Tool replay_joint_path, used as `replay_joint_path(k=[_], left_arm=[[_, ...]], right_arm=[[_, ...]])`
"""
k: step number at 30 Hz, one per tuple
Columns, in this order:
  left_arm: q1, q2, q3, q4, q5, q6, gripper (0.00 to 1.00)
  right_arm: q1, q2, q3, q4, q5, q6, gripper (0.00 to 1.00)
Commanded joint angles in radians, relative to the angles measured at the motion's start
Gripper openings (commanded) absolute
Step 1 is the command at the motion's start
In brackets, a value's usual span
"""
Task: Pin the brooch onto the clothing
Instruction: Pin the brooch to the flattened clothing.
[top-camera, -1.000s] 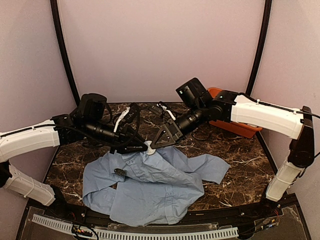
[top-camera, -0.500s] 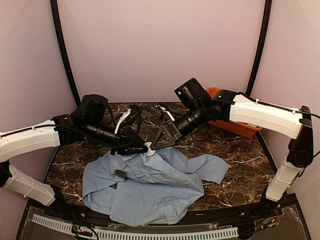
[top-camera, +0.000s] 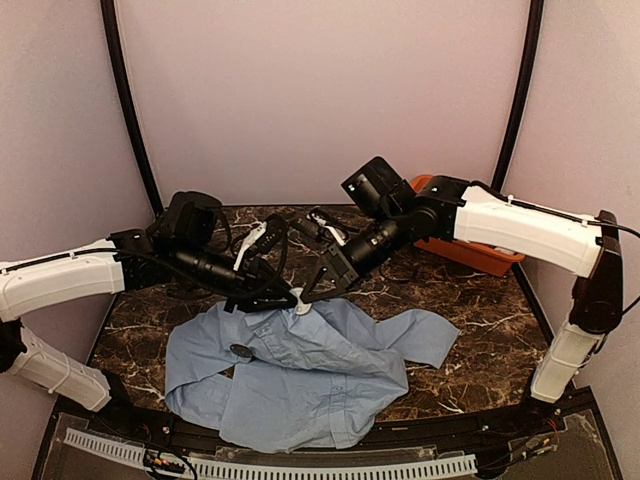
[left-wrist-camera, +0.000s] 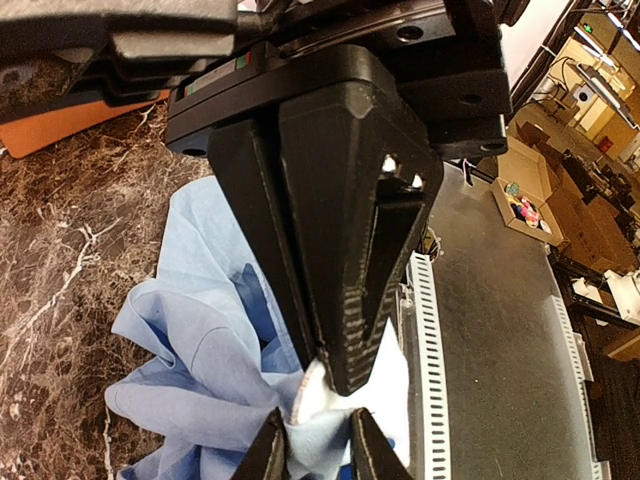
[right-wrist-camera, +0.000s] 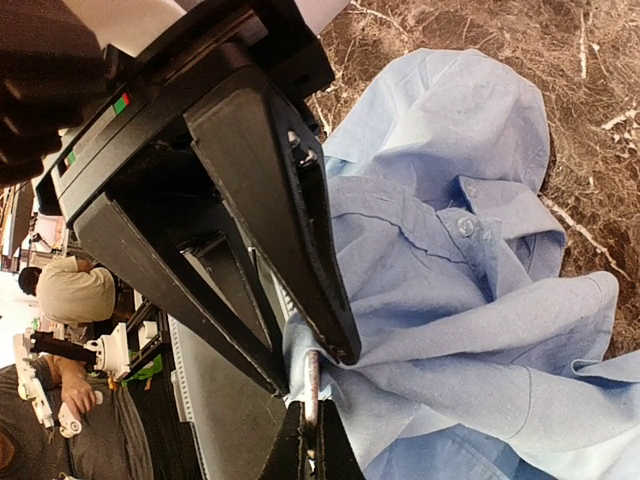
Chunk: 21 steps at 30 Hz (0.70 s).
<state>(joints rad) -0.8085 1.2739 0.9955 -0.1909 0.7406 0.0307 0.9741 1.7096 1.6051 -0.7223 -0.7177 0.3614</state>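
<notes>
The clothing, a light blue shirt (top-camera: 310, 370), lies crumpled on the marble table (top-camera: 480, 310). A small dark disc, the brooch (top-camera: 241, 351), sits on the shirt's left part, apart from both grippers. My left gripper (top-camera: 288, 297) (left-wrist-camera: 315, 445) is part open around a raised fold of the shirt near the collar (left-wrist-camera: 320, 420). My right gripper (top-camera: 311, 292) (right-wrist-camera: 311, 425) meets it tip to tip, shut on a thin pale disc (right-wrist-camera: 312, 385) (left-wrist-camera: 303, 385) pressed against that fold. Shirt buttons (right-wrist-camera: 464, 227) show in the right wrist view.
An orange-red item (top-camera: 470, 250) (left-wrist-camera: 80, 110) lies at the back right of the table. A perforated white strip (top-camera: 270, 465) runs along the near edge. Curved black poles and pale walls enclose the table.
Both grippers have shifted slightly while staying tip to tip at the collar fold. The pale disc has sunk a little toward the shirt, and the dark disc has drifted down with the fabric.
</notes>
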Motion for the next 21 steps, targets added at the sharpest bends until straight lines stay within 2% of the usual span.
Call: replay_joint_path(k=[1,21], left_arm=[[-0.007,0.019,0.028,-0.049,-0.042,0.015,0.22],[-0.028,0.011,0.043,-0.075,-0.126,0.019,0.23]], right_arm=[[0.02,0.011,0.05,0.022,0.006,-0.028,0.0],[0.022,0.026,0.081,0.037,-0.037,0.012,0.0]])
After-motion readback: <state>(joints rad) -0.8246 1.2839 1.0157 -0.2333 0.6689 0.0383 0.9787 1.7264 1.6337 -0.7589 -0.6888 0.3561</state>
